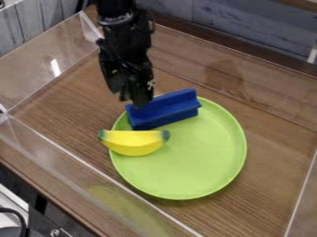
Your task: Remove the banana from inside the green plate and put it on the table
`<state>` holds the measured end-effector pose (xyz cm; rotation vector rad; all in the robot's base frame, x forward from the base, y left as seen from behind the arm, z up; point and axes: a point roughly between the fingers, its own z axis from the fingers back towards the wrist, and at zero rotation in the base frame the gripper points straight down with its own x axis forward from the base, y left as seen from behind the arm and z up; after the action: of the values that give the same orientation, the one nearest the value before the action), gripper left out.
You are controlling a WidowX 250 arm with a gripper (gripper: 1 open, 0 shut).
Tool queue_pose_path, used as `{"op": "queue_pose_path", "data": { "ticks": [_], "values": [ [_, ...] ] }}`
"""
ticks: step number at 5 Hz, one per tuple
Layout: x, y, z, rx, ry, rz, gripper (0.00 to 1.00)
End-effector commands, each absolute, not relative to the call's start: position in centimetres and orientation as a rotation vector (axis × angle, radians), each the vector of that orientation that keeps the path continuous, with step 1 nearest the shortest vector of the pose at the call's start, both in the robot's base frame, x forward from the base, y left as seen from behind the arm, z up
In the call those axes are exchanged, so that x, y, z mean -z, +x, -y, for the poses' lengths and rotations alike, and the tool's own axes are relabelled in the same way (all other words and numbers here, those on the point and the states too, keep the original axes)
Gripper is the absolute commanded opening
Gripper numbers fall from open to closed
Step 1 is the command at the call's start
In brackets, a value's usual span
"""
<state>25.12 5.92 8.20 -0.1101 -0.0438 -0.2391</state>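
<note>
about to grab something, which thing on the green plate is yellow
The banana, curved, at the plate's left edge in the image; the other, a block, is blue.

banana [133, 142]: curved, yellow, small, green at the tip. lies on its side at the left edge of the green plate [205, 167], left end over the rim, right end inside. green plate: round, lime-green, shallow rim, much wider than the banana; seated flat on the bench [56, 106]. bench: brown wood-grain surface with dark streaks, extending beneath and around the plate.
</note>
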Motion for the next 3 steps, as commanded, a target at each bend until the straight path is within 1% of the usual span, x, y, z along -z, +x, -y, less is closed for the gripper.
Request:
{"op": "queue_pose_path", "data": {
  "ticks": [1, 3],
  "values": [
    [-7.7, 25.2, -5.2, 0.261, -0.087, 0.087, 1.00],
    [-5.9, 25.1, -5.9, 0.275, -0.088, 0.084, 1.00]
  ]
}}
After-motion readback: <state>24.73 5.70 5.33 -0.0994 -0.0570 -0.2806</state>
